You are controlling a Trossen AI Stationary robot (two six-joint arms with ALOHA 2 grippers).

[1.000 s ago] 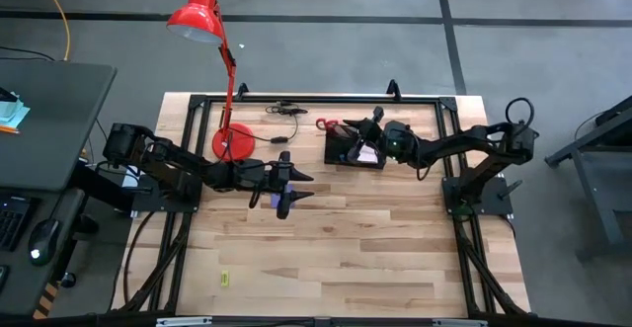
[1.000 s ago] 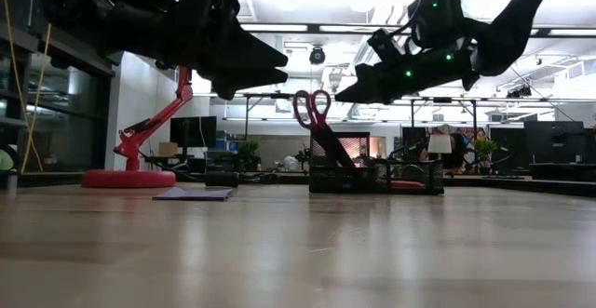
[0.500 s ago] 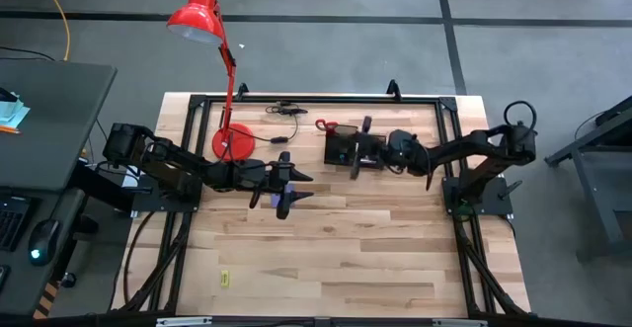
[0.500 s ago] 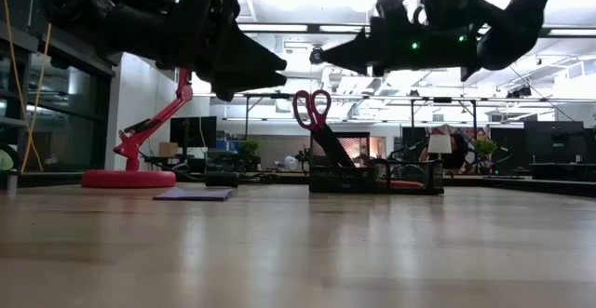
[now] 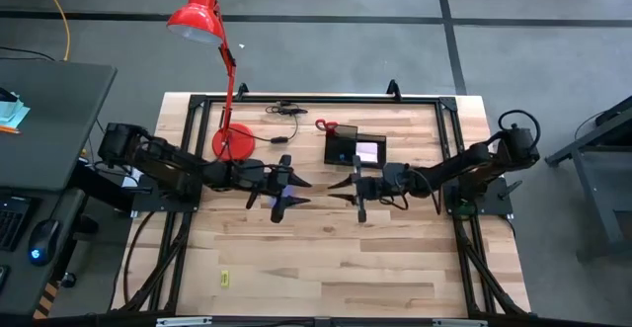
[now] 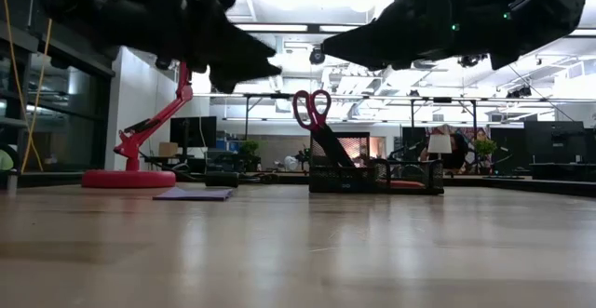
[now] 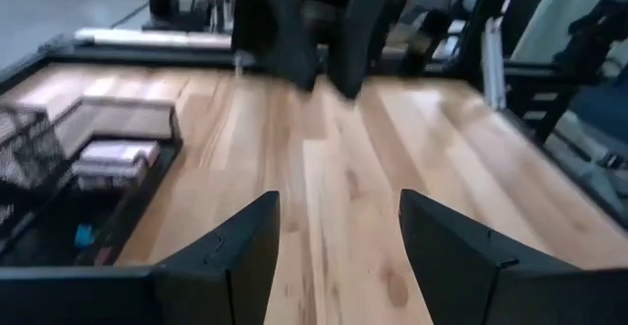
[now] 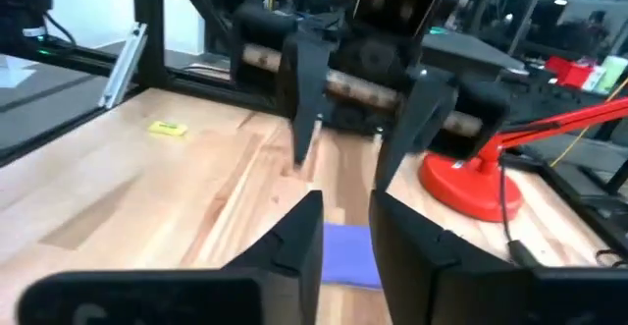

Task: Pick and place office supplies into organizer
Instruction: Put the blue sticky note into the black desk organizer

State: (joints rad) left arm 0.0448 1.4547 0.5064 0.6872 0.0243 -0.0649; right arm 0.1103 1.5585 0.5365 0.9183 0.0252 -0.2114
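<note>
Right gripper has swung from organizer toward purple note pad.

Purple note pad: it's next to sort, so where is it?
In the high view, the purple note pad lies left of centre under the left gripper, near the lamp base.

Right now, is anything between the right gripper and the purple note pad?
Yes: the left gripper hangs open high above the purple note pad, facing the right gripper across the bare table. Nothing else visible stands between them.
</note>
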